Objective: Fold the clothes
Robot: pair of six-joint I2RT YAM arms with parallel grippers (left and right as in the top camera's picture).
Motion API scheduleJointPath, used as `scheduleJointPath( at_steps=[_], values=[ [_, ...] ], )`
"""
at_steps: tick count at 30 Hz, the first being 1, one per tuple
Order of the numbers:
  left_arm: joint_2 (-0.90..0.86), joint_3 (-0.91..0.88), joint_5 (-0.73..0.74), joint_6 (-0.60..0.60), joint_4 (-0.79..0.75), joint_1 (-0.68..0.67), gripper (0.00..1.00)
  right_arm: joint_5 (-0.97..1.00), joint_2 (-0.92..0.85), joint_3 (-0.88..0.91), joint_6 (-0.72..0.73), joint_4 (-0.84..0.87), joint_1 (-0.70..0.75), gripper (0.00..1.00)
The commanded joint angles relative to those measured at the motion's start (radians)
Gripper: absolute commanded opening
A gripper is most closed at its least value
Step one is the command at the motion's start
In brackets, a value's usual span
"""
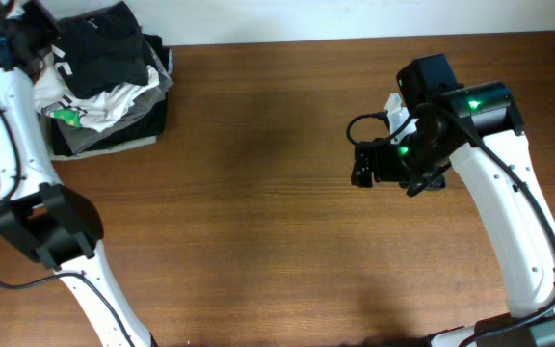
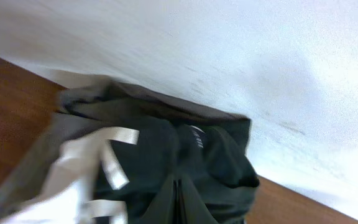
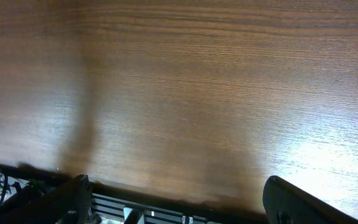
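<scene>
The left fingers [image 2: 184,205] are pressed together at the bottom edge of the left wrist view. Only their dark tips show, and these are hard to separate from the fabric behind them, so I cannot tell whether any cloth is pinched between them. They hover above the dark teal-black T-shirt of thin soft fabric [image 2: 210,155], which lies crumpled on top of a pile at the far left corner of the brown wooden counter [image 1: 258,193], close to the white wall [image 2: 241,50]. Beneath and beside it lies a white garment with a green mark [image 1: 83,104], blurred in the wrist view, and under that are grey folded garments [image 1: 114,133], mostly covered. From overhead the left fingers themselves are lost among the arm's black parts at the frame corner. The right fingers [image 3: 294,200] are spread wide, cut off by the lower frame edge, above bare counter well apart from the pile.
</scene>
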State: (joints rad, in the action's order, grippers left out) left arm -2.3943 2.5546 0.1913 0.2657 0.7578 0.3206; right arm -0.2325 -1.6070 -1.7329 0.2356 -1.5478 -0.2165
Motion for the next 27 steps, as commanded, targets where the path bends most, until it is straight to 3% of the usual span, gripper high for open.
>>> scheduleJointPath(
  at_steps=[1, 10, 20, 27],
  values=[
    [-0.085, -0.002, -0.026, -0.035, -0.033, -0.026, 0.01, 0.009, 0.026, -0.008, 0.005, -0.002, 0.001, 0.91],
    [-0.271, -0.002, -0.08, -0.036, 0.03, -0.035, 0.01, 0.009, 0.026, -0.008, 0.005, -0.004, 0.001, 0.91],
    [-0.135, 0.1, -0.08, -0.066, 0.01, -0.08, 0.01, 0.009, 0.026, -0.008, 0.005, 0.016, 0.001, 0.91],
    [-0.163, 0.092, -0.08, -0.141, 0.08, -0.144, 0.01, 0.009, 0.026, -0.008, 0.005, 0.018, 0.001, 0.92]
  ],
)
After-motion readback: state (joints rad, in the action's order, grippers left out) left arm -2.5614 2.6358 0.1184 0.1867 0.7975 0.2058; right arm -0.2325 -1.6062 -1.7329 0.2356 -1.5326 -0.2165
